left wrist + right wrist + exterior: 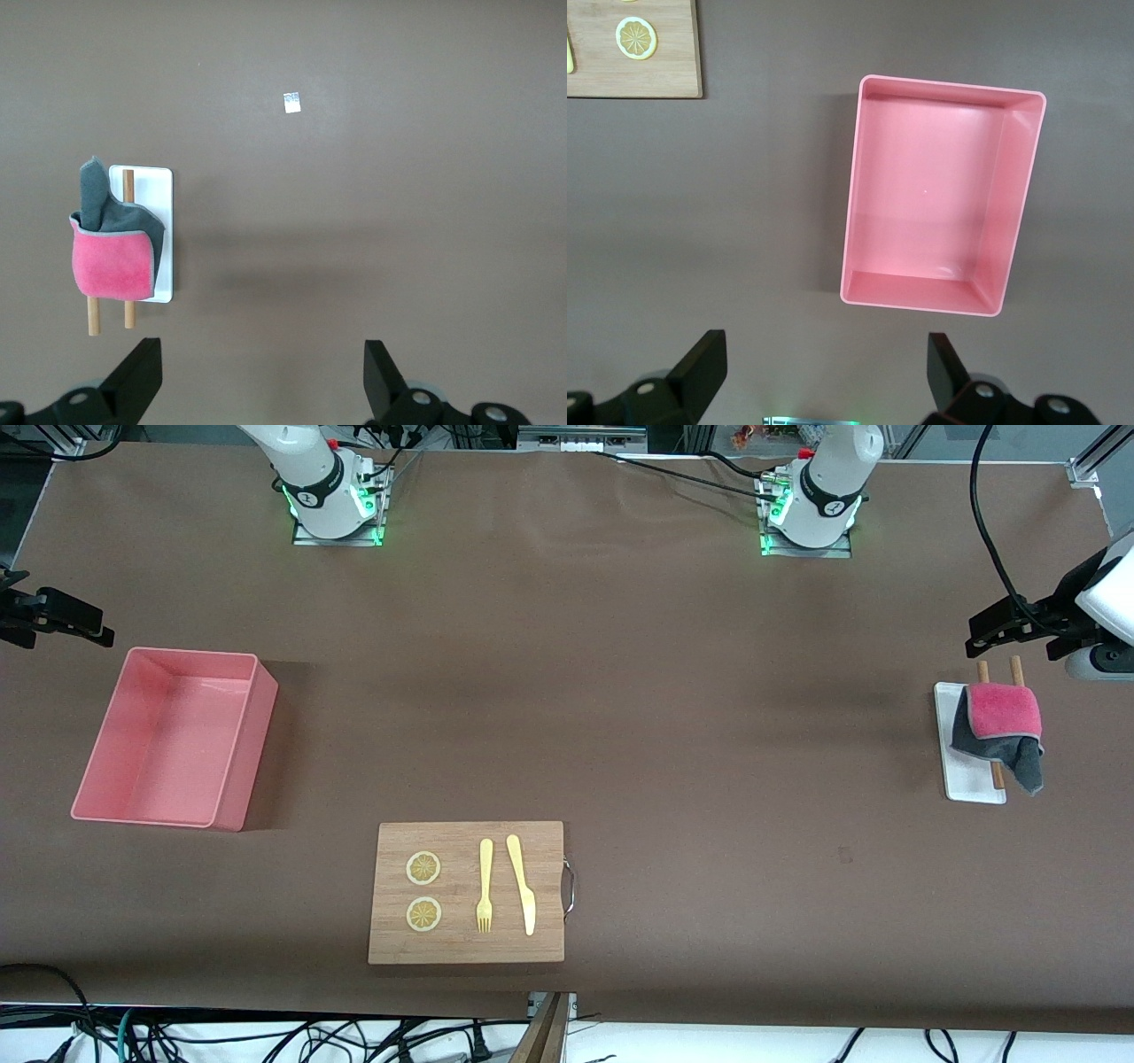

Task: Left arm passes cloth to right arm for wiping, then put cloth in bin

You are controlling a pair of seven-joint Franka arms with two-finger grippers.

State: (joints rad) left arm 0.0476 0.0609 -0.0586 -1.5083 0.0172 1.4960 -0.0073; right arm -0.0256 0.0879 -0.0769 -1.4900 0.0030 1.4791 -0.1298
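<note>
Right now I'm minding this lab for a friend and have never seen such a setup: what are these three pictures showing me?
Two white robot arms are bolted to a brown table. One picture looks down from across the table; the other two come from cameras on each arm's wrist.

The left gripper hangs open over the table by a small white tray, where a pink and grey cloth lies draped across two wooden sticks. The right gripper hangs open near the empty pink bin.

Nearer the front camera sits a wooden board with two lemon slices, a yellow fork and a knife. Nothing is held.
</note>
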